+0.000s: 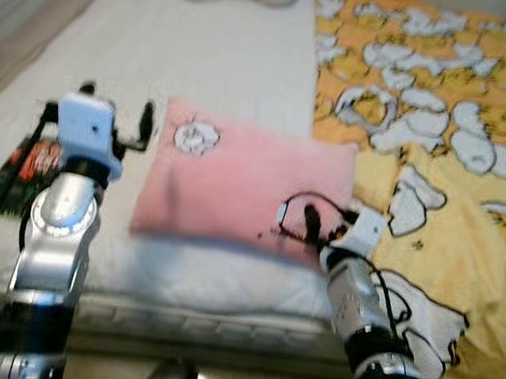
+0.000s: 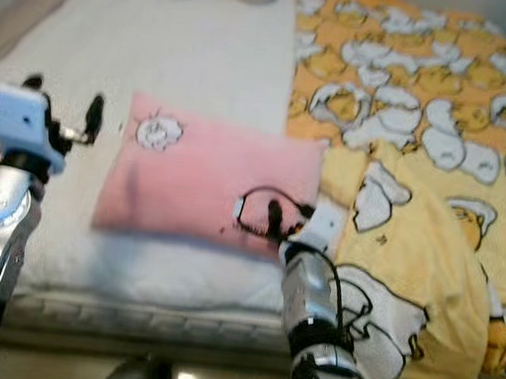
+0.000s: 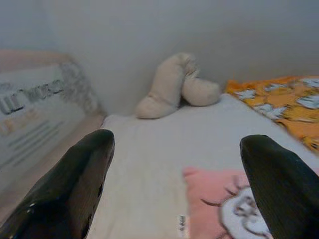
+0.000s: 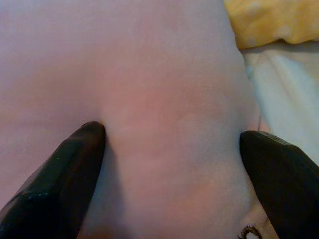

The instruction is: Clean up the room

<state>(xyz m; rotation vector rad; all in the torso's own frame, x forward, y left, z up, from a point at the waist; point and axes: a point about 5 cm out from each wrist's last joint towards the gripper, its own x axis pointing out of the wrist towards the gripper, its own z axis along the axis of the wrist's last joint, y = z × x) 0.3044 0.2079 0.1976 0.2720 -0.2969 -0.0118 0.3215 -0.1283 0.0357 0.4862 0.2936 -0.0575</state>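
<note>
Motion is blurring my head views. My left arm point(image 1: 57, 224) is hiding part of a dark printed packet point(image 1: 22, 167) at nine o'clock; its print is proving unreadable.

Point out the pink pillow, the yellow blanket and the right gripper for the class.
pink pillow point(image 1: 236, 183), left eye view, middle of its top face.
yellow blanket point(image 1: 442, 91), left eye view, patterned upper part.
right gripper point(image 4: 172, 149), right wrist view, between fingertips.
</note>
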